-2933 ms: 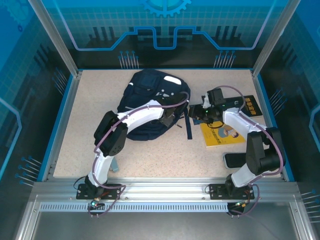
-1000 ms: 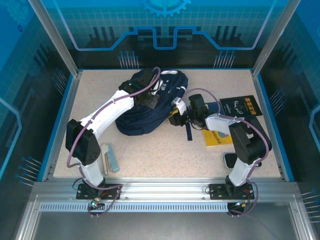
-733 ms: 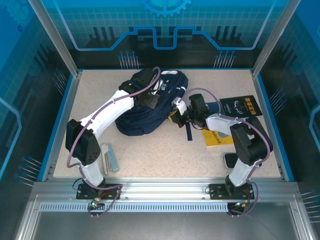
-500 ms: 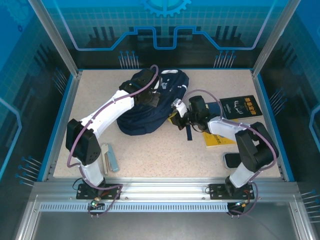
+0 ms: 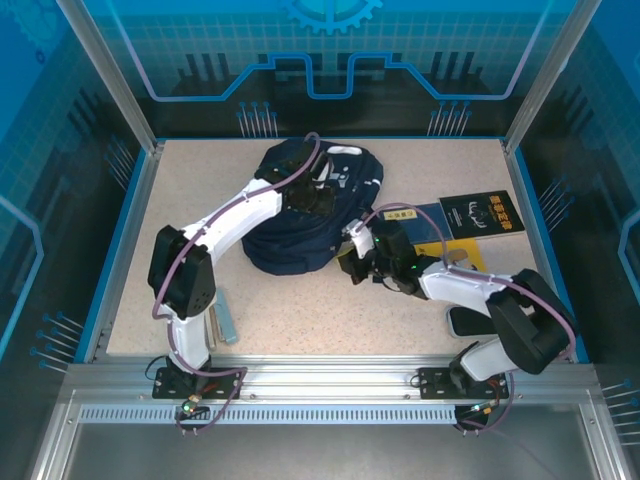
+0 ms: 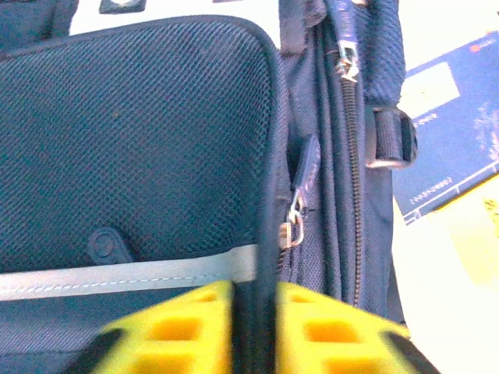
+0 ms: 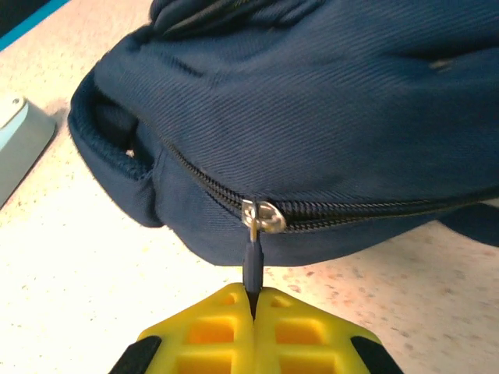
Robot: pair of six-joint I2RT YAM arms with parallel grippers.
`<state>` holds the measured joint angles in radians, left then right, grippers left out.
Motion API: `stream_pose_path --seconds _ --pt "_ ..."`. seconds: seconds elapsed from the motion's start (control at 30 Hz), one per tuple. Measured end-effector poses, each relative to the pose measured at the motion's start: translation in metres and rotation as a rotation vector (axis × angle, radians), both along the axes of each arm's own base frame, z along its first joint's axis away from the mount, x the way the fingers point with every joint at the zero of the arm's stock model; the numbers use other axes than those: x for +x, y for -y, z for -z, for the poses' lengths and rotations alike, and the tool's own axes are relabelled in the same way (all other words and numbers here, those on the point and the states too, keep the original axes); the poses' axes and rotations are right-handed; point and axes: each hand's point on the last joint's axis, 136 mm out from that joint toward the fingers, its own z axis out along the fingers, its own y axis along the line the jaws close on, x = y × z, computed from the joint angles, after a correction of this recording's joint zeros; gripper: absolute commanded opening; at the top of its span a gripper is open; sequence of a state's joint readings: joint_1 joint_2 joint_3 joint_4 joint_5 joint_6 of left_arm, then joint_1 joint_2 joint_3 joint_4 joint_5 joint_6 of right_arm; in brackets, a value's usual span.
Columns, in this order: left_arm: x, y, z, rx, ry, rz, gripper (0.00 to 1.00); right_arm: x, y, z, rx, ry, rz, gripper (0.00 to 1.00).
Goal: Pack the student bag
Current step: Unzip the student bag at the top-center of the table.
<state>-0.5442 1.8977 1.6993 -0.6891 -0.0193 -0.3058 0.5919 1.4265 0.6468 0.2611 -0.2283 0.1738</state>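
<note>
Navy student bag (image 5: 300, 225) lies far-centre on bench (image 5: 180, 200). Right gripper (image 7: 253, 300) jaws pinched on zipper pull (image 7: 253, 261). Left gripper (image 6: 253, 292) jaws narrow astride piped seam (image 6: 269, 156), grip unclear. Pull along the track, keep fabric braced taut.

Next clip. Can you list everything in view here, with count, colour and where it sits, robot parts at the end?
student bag: 1, dark navy, far middle of the table
zip pull: 1, dark with a silver slider, on the bag's near side
dark book: 1, navy with yellow lettering, far right
blue book: 1, blue, between the bag and the dark book
yellow book: 1, yellow, partly under the blue book
flat case: 1, pale blue-grey, near left, by the left arm
dark slab: 1, dark with a pale rim, near right, partly hidden
table: 1, speckled beige
left gripper: 1, yellow fingers either side of a bag seam
right gripper: 1, yellow fingers, shut on the zip pull
</note>
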Motion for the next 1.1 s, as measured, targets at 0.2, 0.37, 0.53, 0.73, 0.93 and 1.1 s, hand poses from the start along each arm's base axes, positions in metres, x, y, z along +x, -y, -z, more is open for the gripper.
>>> stream_pose_path --seconds 0.2,0.37,0.53,0.73,0.93,1.1 --pt "0.007 0.0 -0.018 -0.095 0.015 0.048 0.69 0.021 0.03 -0.024 0.06 0.022 0.092 0.0" --pt "0.0 -0.021 -0.025 -0.095 0.041 0.113 0.71 0.025 0.046 -0.013 0.043 -0.029 0.144 0.0" --pt "-0.017 -0.031 -0.015 -0.045 0.046 0.185 0.73 0.039 0.064 -0.006 0.036 -0.159 0.268 0.22" --pt "-0.037 -0.04 0.013 -0.025 -0.033 0.158 0.73 0.068 0.064 0.0 0.098 -0.42 0.432 0.44" --pt "-0.063 -0.051 0.015 -0.071 -0.071 0.019 0.72 0.058 0.053 0.028 0.147 -0.688 0.525 0.42" --pt "-0.084 -0.047 0.006 -0.125 -0.065 -0.041 0.72 0.057 0.038 0.043 0.162 -0.823 0.564 0.39"
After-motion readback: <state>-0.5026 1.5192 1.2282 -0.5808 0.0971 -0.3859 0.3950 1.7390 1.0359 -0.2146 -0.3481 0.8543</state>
